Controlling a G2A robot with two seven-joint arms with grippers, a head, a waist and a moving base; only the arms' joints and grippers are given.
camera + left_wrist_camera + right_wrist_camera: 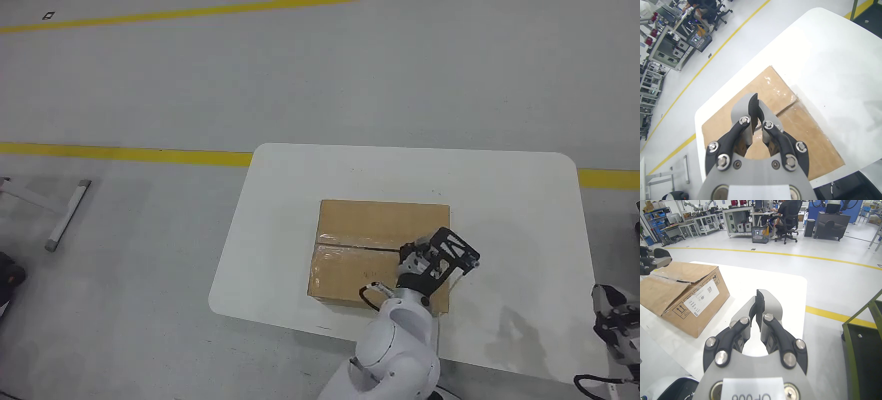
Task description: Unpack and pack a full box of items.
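Observation:
A closed cardboard box (375,240) lies on the white table (520,200); its top flaps meet at a seam with a slight gap. My left gripper (445,255) hovers shut over the box top (810,132) near its front right part, fingers (761,111) pressed together and holding nothing. Seen from the right wrist, the box (677,291) carries a white label on its side, and the left gripper (659,258) hangs just above its top. My right gripper (758,298) is shut and holds nothing, above the bare table to the right of the box.
The table (772,285) has rounded corners and bare room around the box. A green-framed cart (863,336) stands off the table's right side. Yellow floor lines (120,153) run behind the table. Workbenches and a seated person are far off.

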